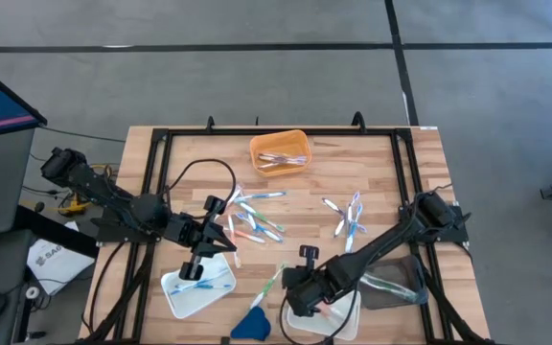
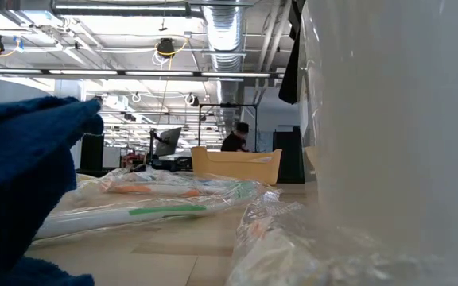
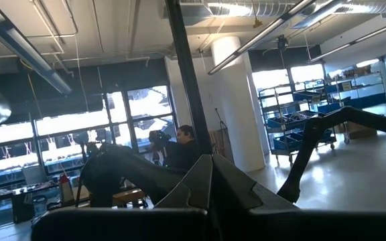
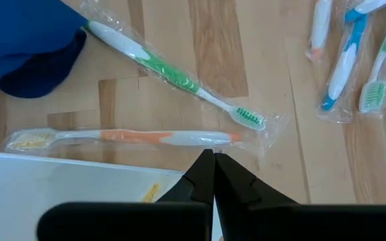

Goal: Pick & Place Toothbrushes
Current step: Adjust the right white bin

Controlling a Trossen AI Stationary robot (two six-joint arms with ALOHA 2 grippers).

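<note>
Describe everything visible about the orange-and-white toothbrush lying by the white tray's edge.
The orange toothbrush has a white handle with an orange grip band and pale yellowish bristles at one end. It looks like plastic and is sealed in a clear crinkled wrapper. It lies flat on the wooden table, alongside the white tray rim, just ahead of the shut right hand, which is not holding it. A green toothbrush lies at an angle nearby, apart from it.

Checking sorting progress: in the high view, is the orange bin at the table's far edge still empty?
No: the orange bin already holds a few wrapped toothbrushes, lying across its floor.
</note>
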